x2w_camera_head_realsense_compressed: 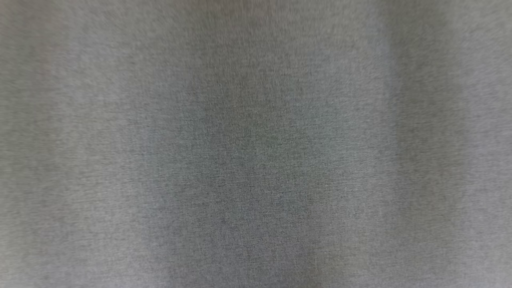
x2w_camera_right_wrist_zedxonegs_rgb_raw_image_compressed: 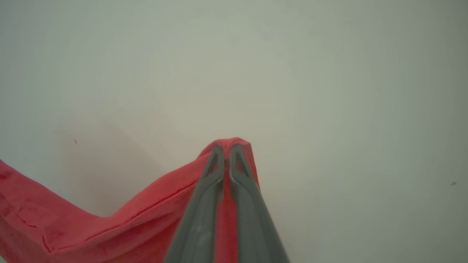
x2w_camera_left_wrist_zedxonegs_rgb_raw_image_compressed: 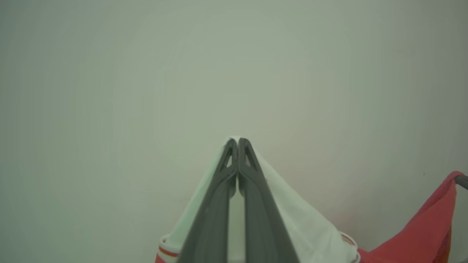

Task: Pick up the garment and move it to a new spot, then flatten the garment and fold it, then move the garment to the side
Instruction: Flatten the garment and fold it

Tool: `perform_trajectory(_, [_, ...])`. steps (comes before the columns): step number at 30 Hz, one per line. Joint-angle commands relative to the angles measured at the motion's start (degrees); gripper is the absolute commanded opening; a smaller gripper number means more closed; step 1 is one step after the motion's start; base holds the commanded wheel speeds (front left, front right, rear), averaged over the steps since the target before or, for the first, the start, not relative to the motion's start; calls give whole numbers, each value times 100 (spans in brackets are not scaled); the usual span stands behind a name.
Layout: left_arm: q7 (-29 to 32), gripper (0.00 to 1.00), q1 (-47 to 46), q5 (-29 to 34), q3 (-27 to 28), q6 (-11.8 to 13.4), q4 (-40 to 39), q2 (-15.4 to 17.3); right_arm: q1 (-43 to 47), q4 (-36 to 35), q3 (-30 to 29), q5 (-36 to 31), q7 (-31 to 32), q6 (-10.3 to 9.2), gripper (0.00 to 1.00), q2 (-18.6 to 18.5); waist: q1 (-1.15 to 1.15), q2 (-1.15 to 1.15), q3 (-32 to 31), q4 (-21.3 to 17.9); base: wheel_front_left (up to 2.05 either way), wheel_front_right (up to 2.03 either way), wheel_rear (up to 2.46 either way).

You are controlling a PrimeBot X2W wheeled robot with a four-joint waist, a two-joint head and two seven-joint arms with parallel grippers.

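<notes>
The garment is red with a white part trimmed in red and white. In the left wrist view my left gripper (x2w_camera_left_wrist_zedxonegs_rgb_raw_image_compressed: 237, 140) is shut on the garment's white part (x2w_camera_left_wrist_zedxonegs_rgb_raw_image_compressed: 303, 223), which drapes down both sides of the fingers, and red cloth (x2w_camera_left_wrist_zedxonegs_rgb_raw_image_compressed: 420, 233) hangs at the lower right from a dark fingertip at the frame's right edge. In the right wrist view my right gripper (x2w_camera_right_wrist_zedxonegs_rgb_raw_image_compressed: 226, 147) is shut on a peak of the garment (x2w_camera_right_wrist_zedxonegs_rgb_raw_image_compressed: 109, 226), whose red cloth sags away to the lower left. Blurred grey fabric (x2w_camera_head_realsense_compressed: 256, 144) spans the head view, very close to the lens.
A plain pale surface (x2w_camera_left_wrist_zedxonegs_rgb_raw_image_compressed: 182, 73) lies behind the left gripper, and a similar pale surface (x2w_camera_right_wrist_zedxonegs_rgb_raw_image_compressed: 329, 91) with a few tiny specks lies behind the right one.
</notes>
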Motion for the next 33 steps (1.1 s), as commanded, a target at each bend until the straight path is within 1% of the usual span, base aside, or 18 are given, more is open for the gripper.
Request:
perform_trajectory(1, [-97,0,422,-26,-96,11,-253,103,401,-158,70,121,-66,-14,0,-25,0,0,-415,60,0,0,0])
perform_trajectory(2, [-114,0,695,-246,-31,11,-379,114,586,-260,76,201,-101,-14,0,-39,0,0,-511,52,0,0,0])
perform_trajectory(4, [-193,0,1072,-117,-45,27,-653,290,1015,-473,110,346,-153,-14,0,-139,0,0,-693,77,0,0,0])
perform_trajectory(5, [-214,0,1348,-225,35,68,-798,311,1266,-602,142,401,-190,-14,0,-168,0,0,-791,68,0,0,0])
perform_trajectory(7, [-245,0,1849,-242,121,188,-1186,391,1781,-867,162,543,-236,-14,0,-303,0,0,-968,74,0,0,0])
perform_trajectory(8, [-246,0,2107,-301,218,290,-1388,455,2051,-1019,179,613,-241,-14,0,-367,0,0,-1054,57,0,0,0])
perform_trajectory(9, [-246,0,2107,-301,218,290,-1388,455,2051,-1019,179,613,-241,-14,0,-367,0,0,-1054,57,0,0,0])
perform_trajectory(11, [-259,0,2680,-335,359,499,-1909,580,2590,-1321,150,771,-286,-14,0,-510,0,0,-1232,33,0,0,0])
perform_trajectory(13, [-260,0,3263,-357,584,764,-2556,765,3102,-1633,88,904,-302,-14,0,-604,0,0,-1374,-14,0,0,0])
perform_trajectory(15, [-257,0,4003,-378,802,1062,-3220,903,3658,-1932,61,971,-297,-14,0,-671,0,0,-1506,-54,0,0,0])
perform_trajectory(18, [-258,0,5136,-412,1108,1498,-4153,1021,4444,-2339,-106,1100,-271,-14,0,-756,0,0,-1675,-56,0,0,0])
perform_trajectory(19, [-259,0,5866,-414,1263,1731,-4663,1053,4960,-2604,-283,1142,-278,-14,0,-808,0,0,-1784,-26,0,0,0])
perform_trajectory(22, [-260,0,6924,-438,1572,2030,-5307,927,5771,-2956,-728,1182,-282,-14,0,-802,0,0,-1938,26,0,0,0])
perform_trajectory(25, [-259,0,7860,-355,1842,2173,-5744,756,6549,-3326,-1055,1114,-181,-14,0,-691,0,0,-2083,65,0,0,0])
perform_trajectory(27, [-260,0,8392,-324,2016,2223,-5962,626,7002,-3585,-1262,1037,-91,-14,0,-639,0,0,-2160,84,0,0,0])
perform_trajectory(29, [-260,0,8930,-256,2107,2221,-6093,532,7477,-3817,-1498,959,9,-14,0,-569,0,0,-2235,104,0,0,0])
perform_trajectory(33, [-261,0,9817,-235,2295,2131,-6104,281,8337,-4219,-1863,740,239,-14,0,-399,0,0,-2406,169,0,0,0])
